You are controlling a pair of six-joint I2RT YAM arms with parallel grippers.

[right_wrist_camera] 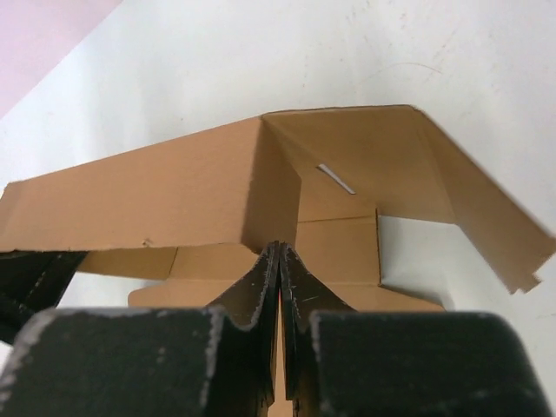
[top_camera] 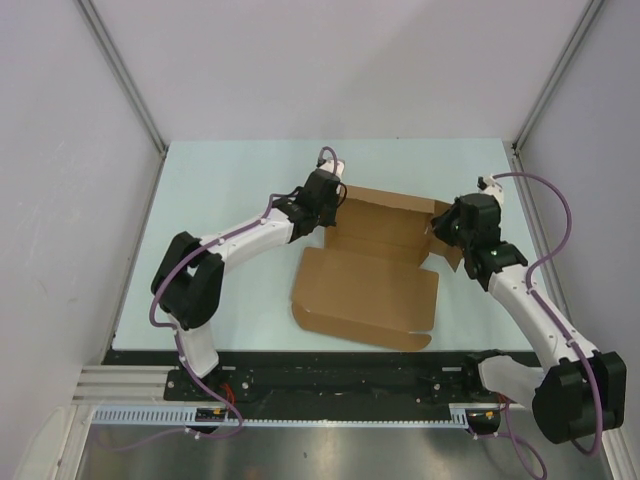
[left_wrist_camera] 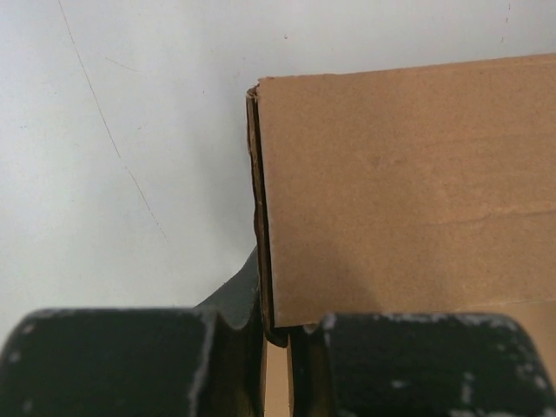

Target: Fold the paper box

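Note:
The paper box (top_camera: 370,290) is plain brown cardboard, partly folded, in the middle of the table. Its wide front panel lies flat and its back wall stands up. My left gripper (top_camera: 332,200) is at the box's far left corner. In the left wrist view the left gripper (left_wrist_camera: 276,334) is shut on the doubled edge of the box's upright wall (left_wrist_camera: 400,191). My right gripper (top_camera: 440,232) is at the right end flap. In the right wrist view the right gripper (right_wrist_camera: 279,248) is shut at the upper corner of a raised wall of the box (right_wrist_camera: 156,200), a thin brown strip between the fingers.
The pale table (top_camera: 230,200) is enclosed by white walls with metal posts (top_camera: 120,75) at the back corners. A black rail (top_camera: 330,385) runs along the near edge by the arm bases. A side flap with a slit (right_wrist_camera: 335,179) angles out to the right.

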